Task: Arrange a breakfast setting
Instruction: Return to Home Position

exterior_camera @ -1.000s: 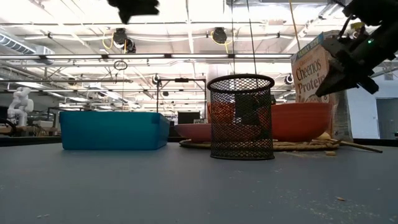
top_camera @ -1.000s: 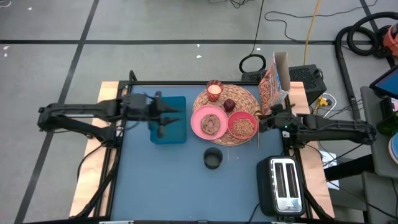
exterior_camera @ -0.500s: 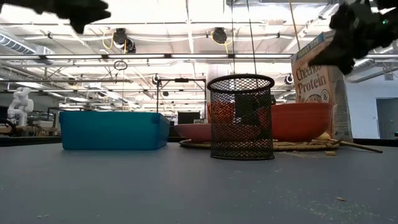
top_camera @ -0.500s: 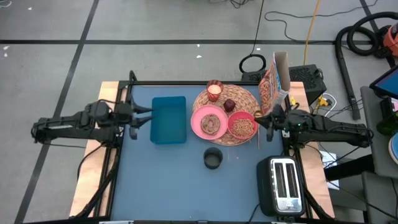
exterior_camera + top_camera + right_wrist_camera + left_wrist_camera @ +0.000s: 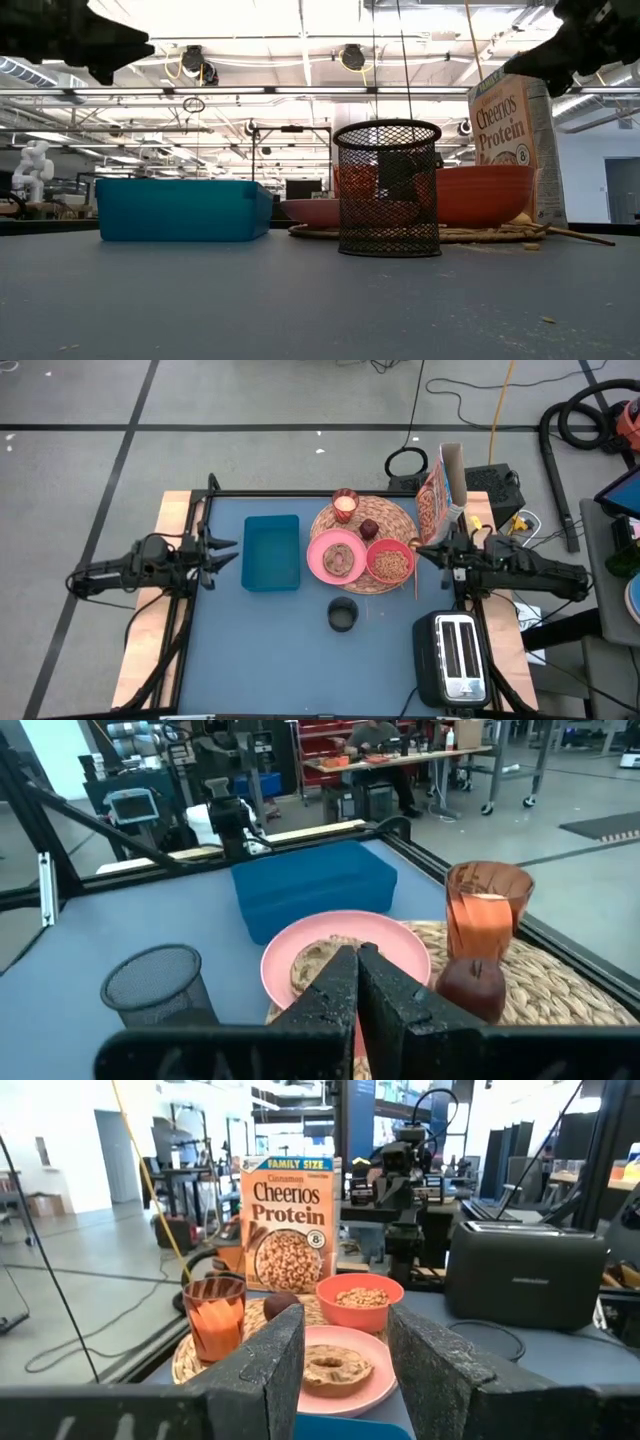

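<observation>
The Cheerios Protein box stood upright at the far right edge of the placemat, long axis vertical. Its orange front, printed with a bowl of cereal rings, faced across the mat toward the left arm. On the placemat sat the pink plate, with the coral-red bowl of cereal just beside it. The dark-red fruit lay mid-mat and the candle glass at the far rim. The left gripper hung well left of the placemat, fingers partly open. The right gripper hovered at its right edge, fingers pressed together, empty.
</observation>
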